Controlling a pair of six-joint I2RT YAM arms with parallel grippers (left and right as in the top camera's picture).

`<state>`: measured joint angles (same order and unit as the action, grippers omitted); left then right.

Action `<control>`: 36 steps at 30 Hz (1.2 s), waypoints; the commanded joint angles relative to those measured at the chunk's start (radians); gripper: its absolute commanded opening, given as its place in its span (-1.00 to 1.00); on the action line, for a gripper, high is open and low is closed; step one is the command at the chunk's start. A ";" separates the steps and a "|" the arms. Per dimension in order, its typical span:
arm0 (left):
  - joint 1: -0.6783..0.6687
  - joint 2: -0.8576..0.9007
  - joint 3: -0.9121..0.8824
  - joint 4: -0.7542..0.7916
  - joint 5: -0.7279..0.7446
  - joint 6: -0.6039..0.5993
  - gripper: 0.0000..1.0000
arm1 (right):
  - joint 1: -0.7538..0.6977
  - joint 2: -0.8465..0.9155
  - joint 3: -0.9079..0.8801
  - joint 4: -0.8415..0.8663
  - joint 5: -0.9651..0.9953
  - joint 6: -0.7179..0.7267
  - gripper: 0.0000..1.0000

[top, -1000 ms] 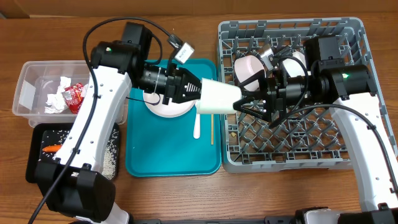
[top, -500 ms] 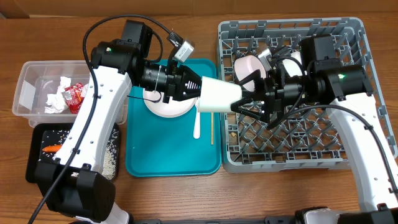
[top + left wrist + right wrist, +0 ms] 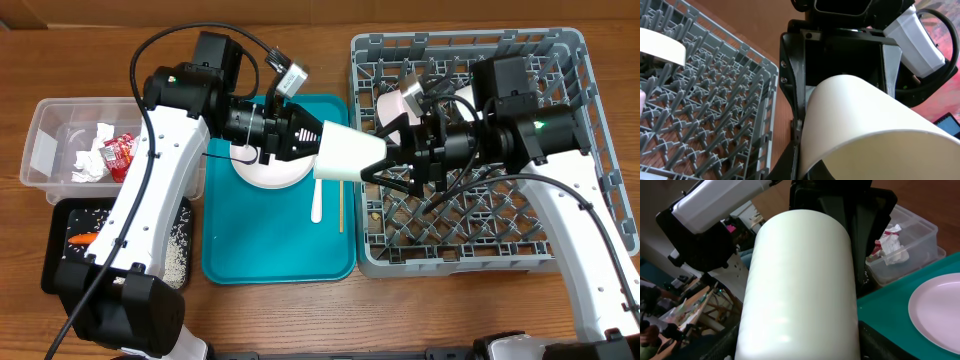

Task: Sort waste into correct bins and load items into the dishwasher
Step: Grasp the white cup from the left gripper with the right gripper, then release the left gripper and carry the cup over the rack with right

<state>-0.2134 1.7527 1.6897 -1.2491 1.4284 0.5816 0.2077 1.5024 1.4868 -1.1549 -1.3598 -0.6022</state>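
The cup (image 3: 350, 157) hangs on its side in mid-air, above the seam where tray (image 3: 270, 255) meets rack (image 3: 450, 268), well clear of the counter (image 3: 300, 320). The left gripper (image 3: 318, 150) is clamped on its wide rim end and holds it level, so the base points at the right gripper (image 3: 385, 162). That gripper's jaws stand apart around the base. This looks like a handover, since the rack sits on the right arm's side. I cannot tell whether the right jaws touch the cup yet.

Note for you: the white cup (image 3: 800, 285) fills the right wrist view, its lower end cut by the frame edge. Overhead, you cannot tell whether the right claw (image 3: 387, 158) touches it. The left claw (image 3: 315, 143) covers part of the pink plate (image 3: 268, 178). A speck (image 3: 372, 213) on the dish rack (image 3: 470, 250) floor is too small to identify.
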 commanded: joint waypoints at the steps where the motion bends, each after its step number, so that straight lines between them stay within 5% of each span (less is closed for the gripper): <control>1: -0.006 0.001 0.020 0.006 -0.018 0.021 -0.92 | 0.073 -0.014 0.011 0.018 -0.079 -0.011 0.36; 12: -0.006 0.001 0.020 0.004 -0.026 0.021 -0.92 | 0.077 -0.014 0.011 0.034 -0.079 -0.008 0.54; 25: -0.006 0.001 0.018 -0.065 -0.146 0.021 -0.91 | 0.052 -0.014 0.011 0.099 -0.077 0.008 -0.17; 36: -0.006 0.001 0.018 -0.122 -0.229 0.021 -0.88 | -0.072 -0.014 0.011 0.157 -0.018 0.154 -0.22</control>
<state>-0.2214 1.7527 1.7073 -1.3434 1.3502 0.5869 0.2035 1.5047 1.4792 -1.0416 -1.3502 -0.5022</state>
